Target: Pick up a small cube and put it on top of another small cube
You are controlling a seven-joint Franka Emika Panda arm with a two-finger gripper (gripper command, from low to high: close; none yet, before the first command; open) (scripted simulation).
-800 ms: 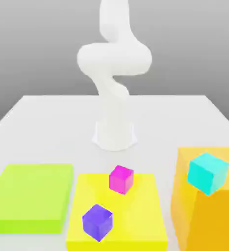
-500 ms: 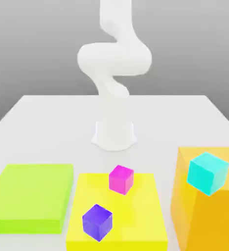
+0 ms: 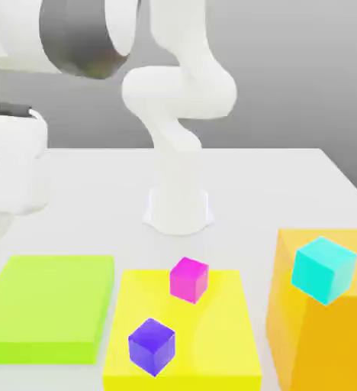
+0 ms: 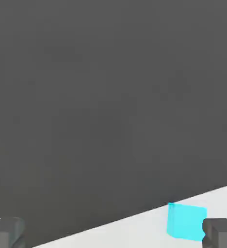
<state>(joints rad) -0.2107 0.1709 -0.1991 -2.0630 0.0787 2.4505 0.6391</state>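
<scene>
1. I am running the gripper point(image 4: 110, 232) released, jaws spread wide, grasping nothing.
2. I am seeing the small cyan cube point(image 4: 186, 221) lying on the white table point(image 4: 135, 230), near one fingertip point(image 4: 221, 231).
3. I am counting picking and stacking as both outstanding; the magenta cube point(image 3: 189, 279) is sitting uncovered on the yellow block point(image 3: 212, 336).
4. I am noting the table edge runs close behind the cube.

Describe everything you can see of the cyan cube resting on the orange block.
The cyan cube is a plain, matte turquoise block with sharp edges and no markings, about as big as the magenta cube. It sits on top of the tall orange block at the exterior view's right, turned so that one corner points towards the camera. Only the orange block touches it.
</scene>
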